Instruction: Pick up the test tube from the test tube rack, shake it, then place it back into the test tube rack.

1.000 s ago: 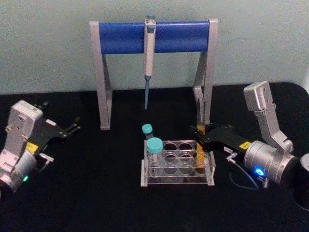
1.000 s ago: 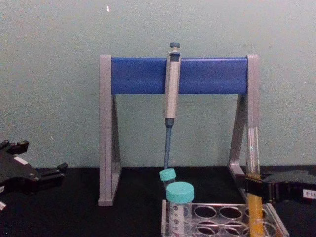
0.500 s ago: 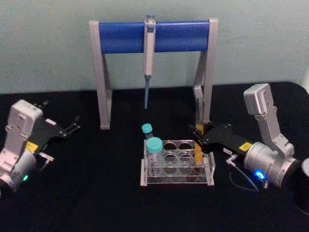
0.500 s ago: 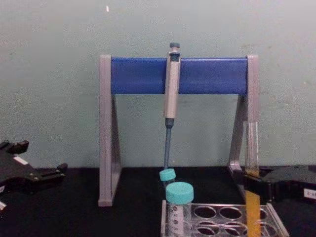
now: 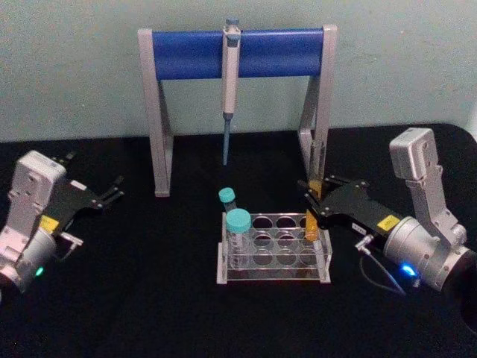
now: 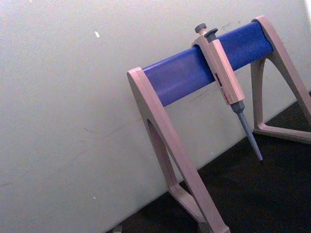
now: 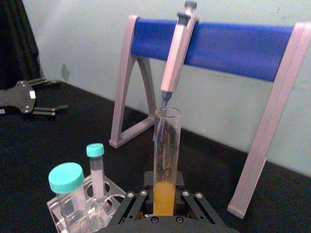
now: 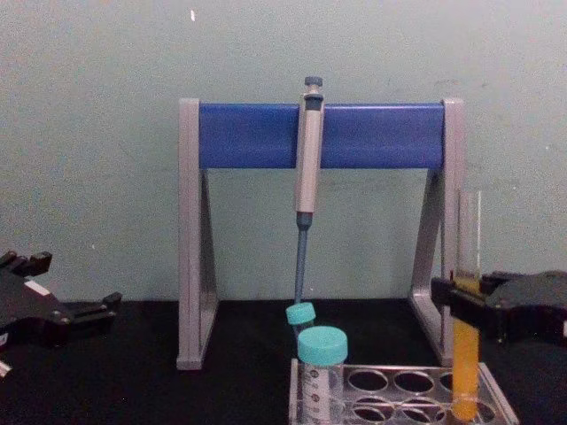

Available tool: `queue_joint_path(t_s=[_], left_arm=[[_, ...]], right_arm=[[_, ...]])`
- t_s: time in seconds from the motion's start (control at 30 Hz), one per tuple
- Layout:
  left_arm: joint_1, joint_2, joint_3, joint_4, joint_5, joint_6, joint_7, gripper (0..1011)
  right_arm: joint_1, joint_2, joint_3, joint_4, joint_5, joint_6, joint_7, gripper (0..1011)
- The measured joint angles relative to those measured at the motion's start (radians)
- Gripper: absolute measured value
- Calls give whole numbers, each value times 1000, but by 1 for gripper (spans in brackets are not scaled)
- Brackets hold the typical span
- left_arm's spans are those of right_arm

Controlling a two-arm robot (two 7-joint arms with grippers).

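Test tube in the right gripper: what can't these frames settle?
Whether the tip of the tall clear glass test tube of orange liquid is out of the low clear plastic rack: chest view's bottom edge cuts the rack there; head view, too small.
Its lower end: right wrist view, hidden by the black right gripper shut on it.
Parked left gripper: cut by chest view's left edge.

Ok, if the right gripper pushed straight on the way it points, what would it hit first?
Likely the pipette hanging on the stand: the right gripper, shut on the tube at the rack's right end, aims at it. Depth is unclear. Left gripper sits parked, open.
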Motion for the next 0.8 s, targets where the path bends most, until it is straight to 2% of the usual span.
queue_joint_path(t_s=[0.43, 0.8], left_arm=[[0, 0, 0, 0, 0, 0, 0, 1001], [0, 0, 0, 0, 0, 0, 0, 1001]], right_arm=[[-35, -17, 48, -62, 5, -47, 4, 227], [6, -43, 39, -47, 16, -62, 31, 227]])
